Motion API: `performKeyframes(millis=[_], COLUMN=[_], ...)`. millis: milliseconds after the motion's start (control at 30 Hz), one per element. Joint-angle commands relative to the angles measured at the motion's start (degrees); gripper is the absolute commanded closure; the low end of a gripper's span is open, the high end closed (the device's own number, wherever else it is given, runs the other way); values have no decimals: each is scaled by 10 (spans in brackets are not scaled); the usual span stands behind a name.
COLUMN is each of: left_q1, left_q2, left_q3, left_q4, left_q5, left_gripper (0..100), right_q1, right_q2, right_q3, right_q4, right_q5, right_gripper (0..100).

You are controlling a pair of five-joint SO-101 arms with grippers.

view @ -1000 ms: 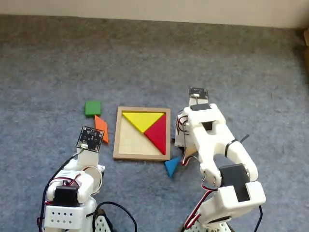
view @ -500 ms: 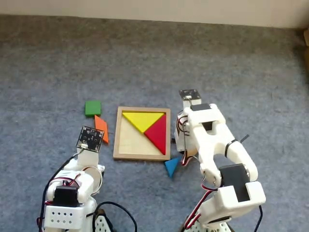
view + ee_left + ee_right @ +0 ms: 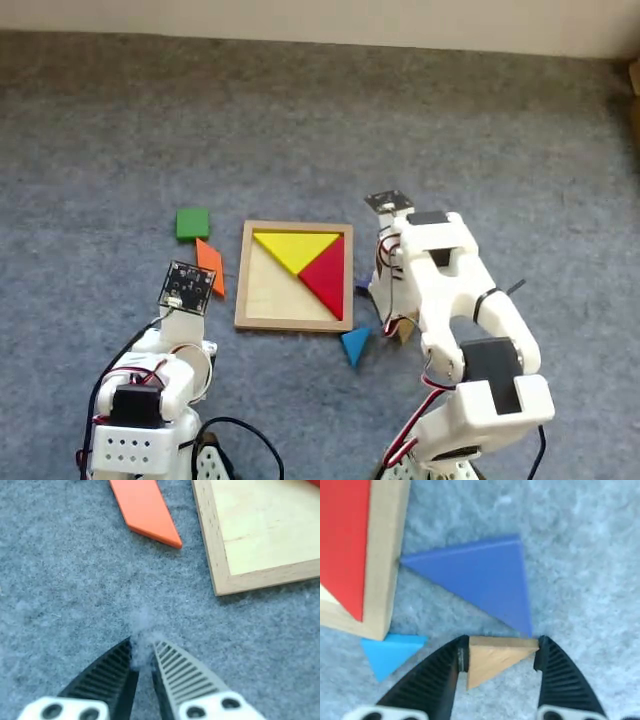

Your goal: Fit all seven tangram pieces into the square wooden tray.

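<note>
The square wooden tray (image 3: 262,300) holds a yellow triangle (image 3: 295,248) and a red triangle (image 3: 326,276). In the right wrist view my right gripper (image 3: 501,655) is shut on a tan triangle (image 3: 492,664), a finger against each end. A dark blue triangle (image 3: 480,577) lies just beyond it, one tip touching the tray rim (image 3: 385,565). A light blue triangle (image 3: 390,650) lies by the tray's near corner. An orange parallelogram (image 3: 210,265) and a green square (image 3: 192,222) lie left of the tray. My left gripper (image 3: 145,655) is shut over bare carpet near the tray corner (image 3: 220,565).
Everything rests on grey carpet. The right arm (image 3: 450,300) stands over the ground just right of the tray, and the left arm (image 3: 150,390) sits at the near left. Open carpet stretches behind the tray up to a pale wall (image 3: 320,15).
The right arm has shifted a little to the right, away from the tray edge, and its wrist has turned. The tan triangle now shows beside the light blue one. The left arm has not moved.
</note>
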Motion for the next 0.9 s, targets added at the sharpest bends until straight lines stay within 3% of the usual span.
performKeyframes(millis=[0, 233, 400, 667, 867], left_q1=[-5, -5, -5, -5, -5], left_q2=[-29, -29, -29, -29, -29], left_q3=[11, 11, 11, 11, 11], left_q4=[4, 4, 4, 4, 4], left_q5=[-4, -4, -4, -4, -4], left_gripper=[994, 994, 994, 994, 994], right_q1=[14, 12, -32, -129, -182], right_q2=[-56, -124, -141, -145, -139], right_q3=[-29, -28, -28, -31, -32], right_q4=[31, 35, 35, 29, 12], right_q5=[5, 4, -1, -74, -185], right_gripper=[807, 807, 807, 807, 807])
